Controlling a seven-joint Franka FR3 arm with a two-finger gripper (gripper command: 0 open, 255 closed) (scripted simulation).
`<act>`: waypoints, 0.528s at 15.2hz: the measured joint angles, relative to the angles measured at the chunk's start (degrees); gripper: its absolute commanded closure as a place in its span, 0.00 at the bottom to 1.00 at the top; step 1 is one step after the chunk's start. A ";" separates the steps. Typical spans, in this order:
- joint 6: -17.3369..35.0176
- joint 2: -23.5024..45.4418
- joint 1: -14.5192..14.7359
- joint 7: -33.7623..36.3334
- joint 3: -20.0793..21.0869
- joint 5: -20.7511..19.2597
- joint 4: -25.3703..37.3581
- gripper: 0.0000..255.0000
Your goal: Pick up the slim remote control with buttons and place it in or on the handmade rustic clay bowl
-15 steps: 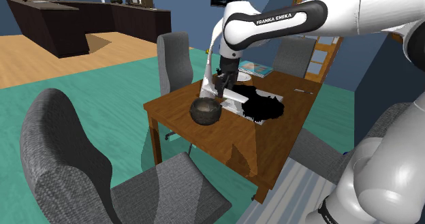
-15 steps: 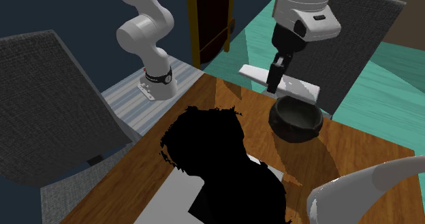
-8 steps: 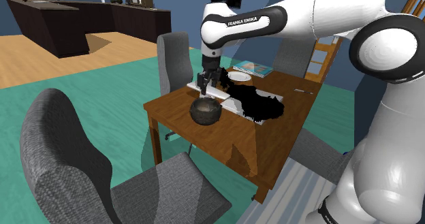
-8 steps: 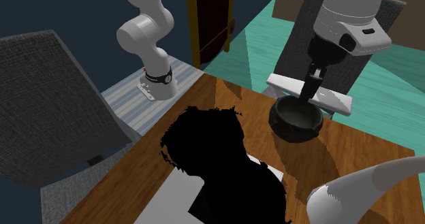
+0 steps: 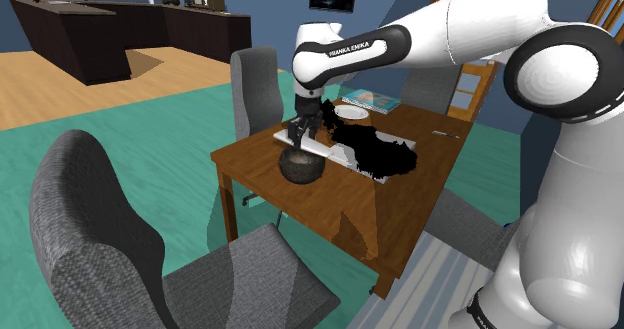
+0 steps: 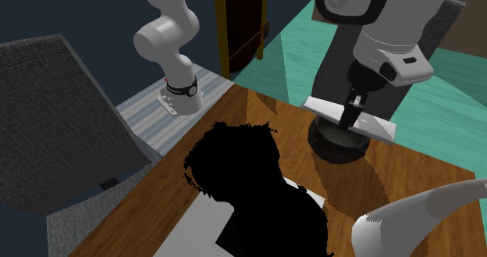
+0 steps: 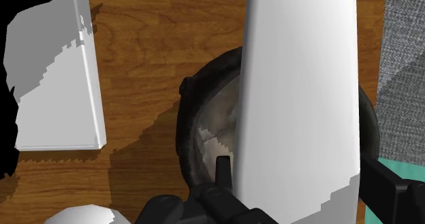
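Here the gripper is closed on the flat white remote, clasping it near its middle. The remote lies across the dark bowl, directly over its mouth; whether it touches the rim, I cannot tell.

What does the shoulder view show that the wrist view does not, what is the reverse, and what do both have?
Shoulder view's own: the white arm and a dark counter at the back. Wrist view's own: the black fingers clasping the remote by its sides, and the pale rough inside of the bowl. Both share: the white remote held over the dark bowl, with the brown wooden table under them.
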 measured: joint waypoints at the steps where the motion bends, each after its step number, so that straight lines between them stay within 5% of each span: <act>1: 0.68 0.20 -0.05 -0.11 -0.02 0.04 -0.49 1.00; 8: 3.32 0.91 0.00 -0.09 0.04 0.14 -2.42 1.00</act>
